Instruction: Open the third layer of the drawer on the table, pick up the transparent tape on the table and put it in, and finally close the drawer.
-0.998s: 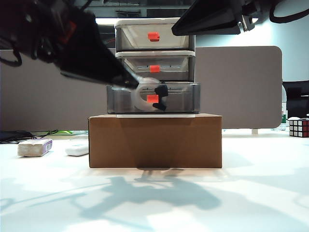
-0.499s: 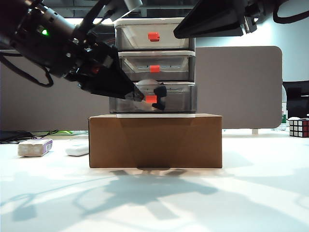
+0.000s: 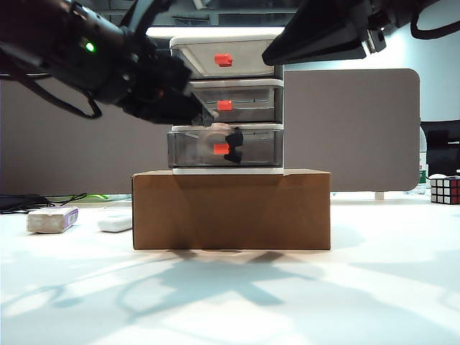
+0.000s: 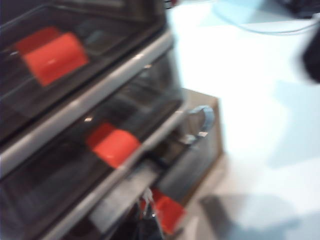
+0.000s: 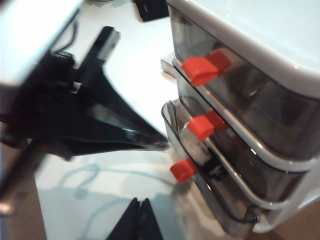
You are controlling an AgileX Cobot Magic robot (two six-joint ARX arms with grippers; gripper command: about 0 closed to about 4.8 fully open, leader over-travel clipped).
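1. You had the drawer [image 3: 226, 100] sitting on top of a brown cardboard box [image 3: 231, 209], which stood on the table [image 3: 374, 287].
2. The third layer [image 3: 226, 148] was pulled out a little past the 2 tiers above it; you could see its front sticking forward in the right wrist view [image 5: 220, 195].
3. The transparent tape [image 3: 231, 144] was at the front of that third layer, black cutter clip beside the orange-red handle [image 3: 221, 149]. Whether it lay fully inside the tray or hung on the front edge, I couldn't tell.
4. Your left gripper [image 3: 208, 121] was up at the top edge of the third layer, on the left side of the unit. Jaws were pinched together to a point. The tip wasn't gripping the tape.
5. Left wrist view was blurred: you saw 3 orange-red handles stacked and a clear loop [image 4: 202, 117] at the far end of the lowest tray's rim.
6. Your right gripper [image 5: 139, 217] was closed with nothing in it, fingers meeting at a point. In the exterior view it hovered high on the right near the top tier [image 3: 316, 43].
7. On the table left of the box you had a white block with a purple label [image 3: 52, 219] and a flat white oblong [image 3: 115, 223]. A Rubik's cube [image 3: 444, 190] sat at the far right.
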